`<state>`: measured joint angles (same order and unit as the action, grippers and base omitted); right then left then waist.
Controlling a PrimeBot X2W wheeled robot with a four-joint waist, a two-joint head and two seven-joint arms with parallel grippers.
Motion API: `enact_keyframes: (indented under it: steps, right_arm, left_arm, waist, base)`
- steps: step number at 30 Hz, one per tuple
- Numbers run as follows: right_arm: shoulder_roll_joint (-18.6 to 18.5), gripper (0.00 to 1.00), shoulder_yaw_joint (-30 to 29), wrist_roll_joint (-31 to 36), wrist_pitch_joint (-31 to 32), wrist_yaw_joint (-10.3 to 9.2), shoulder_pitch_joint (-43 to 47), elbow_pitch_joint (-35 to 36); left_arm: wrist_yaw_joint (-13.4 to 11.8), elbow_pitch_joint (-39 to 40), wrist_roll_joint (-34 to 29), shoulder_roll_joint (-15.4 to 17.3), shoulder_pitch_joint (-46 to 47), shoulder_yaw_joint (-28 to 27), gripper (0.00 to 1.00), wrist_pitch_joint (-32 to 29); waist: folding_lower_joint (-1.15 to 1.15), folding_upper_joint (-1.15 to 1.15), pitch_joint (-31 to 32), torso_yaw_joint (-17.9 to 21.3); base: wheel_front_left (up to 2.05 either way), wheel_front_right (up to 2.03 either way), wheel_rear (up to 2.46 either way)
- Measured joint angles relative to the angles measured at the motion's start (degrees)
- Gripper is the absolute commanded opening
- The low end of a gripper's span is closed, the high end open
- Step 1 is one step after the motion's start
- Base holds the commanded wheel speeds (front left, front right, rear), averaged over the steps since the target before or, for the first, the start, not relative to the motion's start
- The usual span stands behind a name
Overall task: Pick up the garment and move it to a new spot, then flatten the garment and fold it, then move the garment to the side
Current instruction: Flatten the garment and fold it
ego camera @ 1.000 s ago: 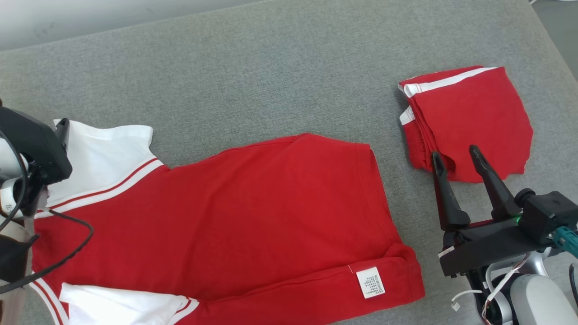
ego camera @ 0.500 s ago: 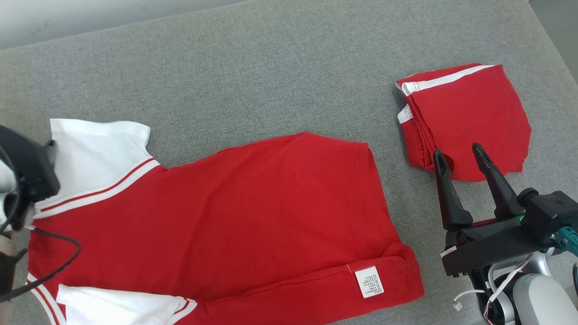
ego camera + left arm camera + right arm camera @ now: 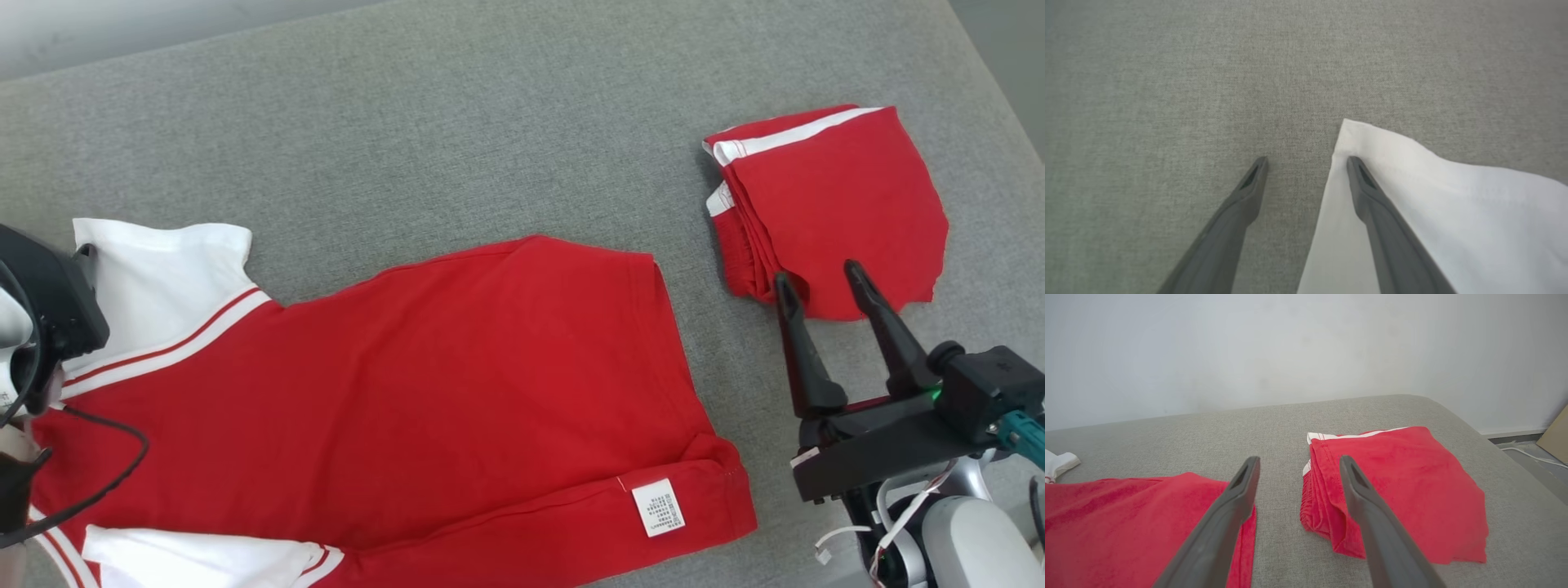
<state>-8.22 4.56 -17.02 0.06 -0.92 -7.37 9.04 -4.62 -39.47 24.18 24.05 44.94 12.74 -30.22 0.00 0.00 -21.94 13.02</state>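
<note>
With both sets of jaws spread and empty, the left gripper (image 3: 1307, 161) straddles the edge of the garment's (image 3: 457, 392) white sleeve (image 3: 1433, 196), while the right gripper (image 3: 818, 275) hovers beside a folded red stack (image 3: 849, 188) on the grey cushion (image 3: 490, 122).

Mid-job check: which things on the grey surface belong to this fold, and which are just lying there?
In the job:
- spread red shirt
- its white sleeve, beside the open left hand
- open right hand, holding nothing

Lying about, probably:
- folded red garment, at the right
- white cable on the floor
</note>
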Motion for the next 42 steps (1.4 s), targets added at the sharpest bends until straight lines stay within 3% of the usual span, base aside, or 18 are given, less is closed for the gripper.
enact_keyframes:
  steps: [9,15,19,23,30,33,38,42]
  right_arm:
    - [-0.38,1.0,-1.04,0.0,-0.02,-0.11,0.03,-0.14]
    - [-0.27,1.0,0.22,0.03,-0.01,-0.08,-0.04,-0.53]
    - [-0.3,1.0,0.6,0.03,0.02,0.31,-0.08,-0.55]
    - [-0.44,1.0,0.49,0.09,0.44,0.4,-0.03,-0.52]
    - [-0.77,1.0,0.31,0.09,0.45,0.4,0.03,-0.3]
    - [-0.82,1.0,0.29,0.09,0.46,0.4,0.03,-0.16]
    - [-0.81,1.0,0.35,0.09,0.49,0.4,0.03,-0.08]
    - [-0.78,1.0,0.36,0.09,0.49,0.38,0.02,-0.08]
  left_arm:
    - [1.46,0.33,1.86,-2.25,0.69,0.41,1.0,-0.81]
    - [2.68,-0.03,1.94,-1.74,0.41,0.88,1.0,-2.02]
    - [2.65,-0.41,2.26,-0.98,-0.25,0.42,0.87,-2.01]
    - [2.5,-0.47,2.32,-0.18,-0.26,-0.26,0.95,-1.65]
    - [2.4,-0.55,2.32,-0.21,-0.11,-0.25,0.97,-1.44]
    - [2.7,-0.6,2.52,-0.32,-0.07,-0.26,0.84,-1.44]
    - [3.79,-0.57,2.7,-0.49,0.15,0.05,0.47,-1.51]
    - [4.66,-0.57,3.04,-0.48,0.32,0.19,0.4,-1.53]
  waist:
    - [0.0,0.0,0.14,-0.35]
    - [0.0,0.0,0.98,-0.93]
    - [0.0,0.0,1.06,-0.7]
    - [0.0,0.0,0.95,-0.04]
    - [0.0,0.0,0.67,0.54]
    - [0.0,0.0,0.6,0.64]
    - [0.0,0.0,0.38,0.68]
    - [0.0,0.0,0.13,0.67]
  base:
    - [0.0,0.0,0.0]
    - [0.0,0.0,0.0]
    - [0.0,0.0,0.0]
    - [0.0,0.0,0.0]
    - [0.0,0.0,0.0]
    - [0.0,0.0,0.0]
    - [0.0,0.0,0.0]
    - [0.0,0.0,0.0]
